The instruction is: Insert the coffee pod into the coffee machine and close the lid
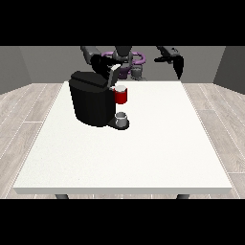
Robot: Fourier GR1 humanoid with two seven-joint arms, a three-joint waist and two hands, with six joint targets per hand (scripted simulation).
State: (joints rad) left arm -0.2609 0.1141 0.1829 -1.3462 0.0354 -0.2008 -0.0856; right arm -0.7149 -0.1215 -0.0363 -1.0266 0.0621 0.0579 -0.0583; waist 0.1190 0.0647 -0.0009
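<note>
the coffee machine serves as the landmark: a black, rounded body standing on the white table, toward the table's far left part as seen from the front. nearest the camera, the table's front edge and a wide bare stretch of its top lie well in front of the machine. at the machine's front right foot a small grey cup stands on the dark drip base, touching it. directly above the cup, at the machine's right side, sits a red part with a white top, under the pale lid piece that is tilted up at the machine's top right. the coffee pod itself cannot be picked out with certainty; whether the white top on the red part is the pod cannot be told. just behind and above the lid, the hand at the view's left hovers close to the machine's top; how its fingers lie cannot be told. farther right and well apart from the machine, the hand at the view's right hangs in the air above the table's far edge, its fingers straight and pointing downward, holding nothing. behind both, the robot's torso stands at the table's far side.
</note>
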